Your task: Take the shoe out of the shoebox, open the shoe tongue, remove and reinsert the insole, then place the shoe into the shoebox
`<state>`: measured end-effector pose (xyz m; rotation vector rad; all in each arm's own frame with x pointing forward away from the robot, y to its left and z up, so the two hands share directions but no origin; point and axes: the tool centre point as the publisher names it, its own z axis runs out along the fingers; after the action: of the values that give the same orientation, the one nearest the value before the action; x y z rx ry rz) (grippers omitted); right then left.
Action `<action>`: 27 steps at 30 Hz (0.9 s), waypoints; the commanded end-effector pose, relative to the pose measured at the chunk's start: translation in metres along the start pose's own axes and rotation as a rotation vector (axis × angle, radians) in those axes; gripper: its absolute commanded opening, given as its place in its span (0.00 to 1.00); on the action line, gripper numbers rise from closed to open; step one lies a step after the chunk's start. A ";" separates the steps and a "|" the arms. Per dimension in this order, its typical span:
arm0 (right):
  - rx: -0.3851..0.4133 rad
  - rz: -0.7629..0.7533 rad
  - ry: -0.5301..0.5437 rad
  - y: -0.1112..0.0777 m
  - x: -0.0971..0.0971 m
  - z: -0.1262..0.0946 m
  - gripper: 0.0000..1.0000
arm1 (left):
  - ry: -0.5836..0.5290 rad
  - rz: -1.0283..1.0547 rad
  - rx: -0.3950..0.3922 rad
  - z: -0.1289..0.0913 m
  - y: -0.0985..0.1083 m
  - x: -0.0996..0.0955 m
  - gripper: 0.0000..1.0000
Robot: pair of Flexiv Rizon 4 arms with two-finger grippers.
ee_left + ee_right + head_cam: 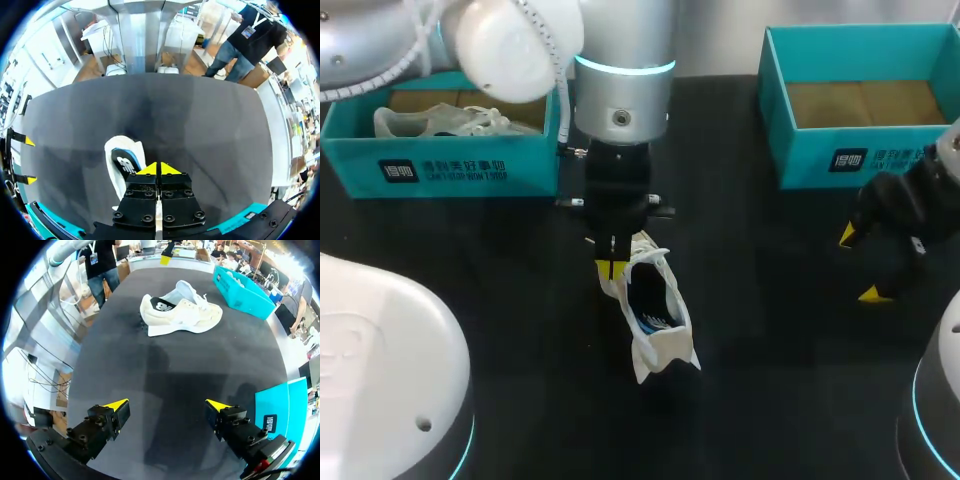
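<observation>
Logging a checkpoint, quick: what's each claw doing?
Left claw: closed beside the shoe, no grip visible.
Right claw: open, empty.

shoe mid-table (left arm overhead), passage to right

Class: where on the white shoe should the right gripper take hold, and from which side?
Probably the side wall of the shoe at its opening, from above: it stands on its sole, mouth up, so the jaws can straddle the thin rim. The right gripper is open.
</observation>
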<state>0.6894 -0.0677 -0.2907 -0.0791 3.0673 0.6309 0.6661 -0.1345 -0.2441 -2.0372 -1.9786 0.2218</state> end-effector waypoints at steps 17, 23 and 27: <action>0.003 0.001 0.000 0.001 0.000 0.000 1.00 | 0.082 0.103 -0.023 0.072 0.020 -0.056 0.00; 0.003 0.001 0.000 0.001 0.000 0.000 1.00 | 0.089 0.101 -0.031 0.081 0.017 -0.048 0.00; 0.003 0.001 0.000 0.001 0.000 0.000 1.00 | 0.087 0.095 -0.008 0.089 0.021 -0.046 0.00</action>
<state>0.6895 -0.0677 -0.2909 -0.0792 3.0674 0.6310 0.6548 -0.1758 -0.3326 -2.1088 -1.8347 0.1250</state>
